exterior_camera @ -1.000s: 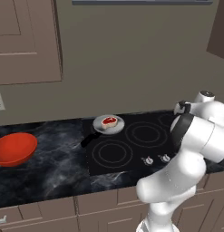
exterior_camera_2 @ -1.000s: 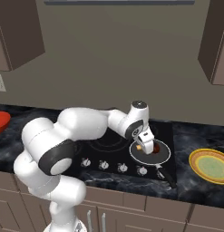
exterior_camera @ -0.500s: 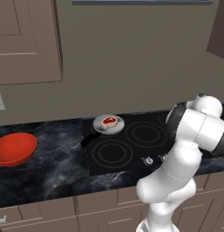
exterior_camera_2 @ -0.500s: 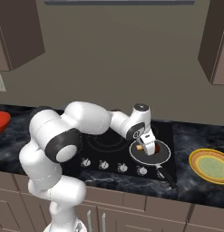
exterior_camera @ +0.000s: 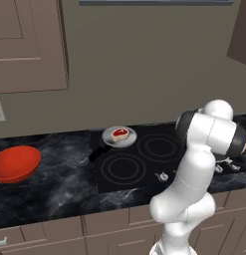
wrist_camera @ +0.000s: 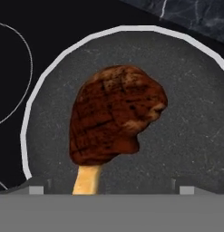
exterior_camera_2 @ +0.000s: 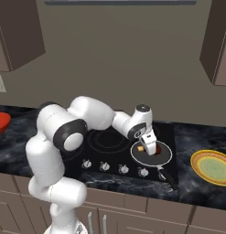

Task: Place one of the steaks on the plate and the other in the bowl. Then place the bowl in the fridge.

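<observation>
My gripper (exterior_camera_2: 150,148) is open and points down into a grey frying pan (exterior_camera_2: 165,156) on the stove's right front burner. In the hand view my gripper (wrist_camera: 111,190) hangs close above a brown piece of meat (wrist_camera: 114,115) with a pale bone-like stub, lying in that pan (wrist_camera: 186,136); nothing is held. One steak (exterior_camera: 119,133), red with a pale rim, lies in a second small grey pan (exterior_camera: 128,140) at the stove's back left. The red bowl (exterior_camera: 15,163) stands empty on the counter far left. The yellow plate (exterior_camera_2: 214,165) sits on the counter to the right. The fridge is out of view.
The black cooktop (exterior_camera: 144,159) has a row of knobs (exterior_camera_2: 114,168) along its front. The right pan's black handle (exterior_camera_2: 167,176) juts toward the counter's front edge. Wall cabinets (exterior_camera: 25,45) hang above the dark marble counter (exterior_camera: 60,184).
The arm has folded in closer to itself, its elbow swinging, while the hand sank slightly toward the pan. The jaws stayed open; steak, bowl and plate have not moved.
</observation>
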You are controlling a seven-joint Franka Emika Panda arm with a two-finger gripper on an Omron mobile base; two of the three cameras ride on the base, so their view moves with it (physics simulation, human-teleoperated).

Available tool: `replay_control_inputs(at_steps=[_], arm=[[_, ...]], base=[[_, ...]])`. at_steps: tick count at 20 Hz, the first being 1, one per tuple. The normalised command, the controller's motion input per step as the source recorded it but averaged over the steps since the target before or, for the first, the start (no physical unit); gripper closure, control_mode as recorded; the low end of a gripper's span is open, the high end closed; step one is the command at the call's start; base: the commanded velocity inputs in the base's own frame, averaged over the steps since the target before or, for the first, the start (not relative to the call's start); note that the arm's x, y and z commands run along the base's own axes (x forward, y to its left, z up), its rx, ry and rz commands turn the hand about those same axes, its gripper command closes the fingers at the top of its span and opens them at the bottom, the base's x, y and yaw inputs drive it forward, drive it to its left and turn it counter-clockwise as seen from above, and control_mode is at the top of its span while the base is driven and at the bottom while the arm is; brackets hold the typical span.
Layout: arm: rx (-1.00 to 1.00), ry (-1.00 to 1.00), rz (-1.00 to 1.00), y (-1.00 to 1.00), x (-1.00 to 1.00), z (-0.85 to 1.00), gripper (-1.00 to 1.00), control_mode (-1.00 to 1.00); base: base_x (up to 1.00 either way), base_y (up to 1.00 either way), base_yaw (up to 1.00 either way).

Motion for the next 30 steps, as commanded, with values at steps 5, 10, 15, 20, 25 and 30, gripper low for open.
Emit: replay_control_inputs(at_steps=[5,10,15,20,25,30], arm=[[0.0,0.0,-0.03,-0.15,0.18,-0.24,-1.0,-1.0],[0.0,0.0,-0.03,-0.1,0.21,-0.25,-1.0,-1.0],[0.0,0.0,-0.03,-0.08,0.21,-0.24,-1.0,-1.0],[0.0,0.0,-0.03,-0.03,0.04,-0.43,1.0,-1.0],[0.0,0.0,0.0,0.0,-0.04,-0.03,1.0,-1.0],[0.06,0.0,0.0,-0.16,-0.29,0.51,1.0,-1.0]], base=[[0.0,0.0,0.0],[0.0,0.0,0.0],[0.0,0.0,0.0],[0.0,0.0,0.0],[0.0,0.0,0.0],[0.0,0.0,0.0]])
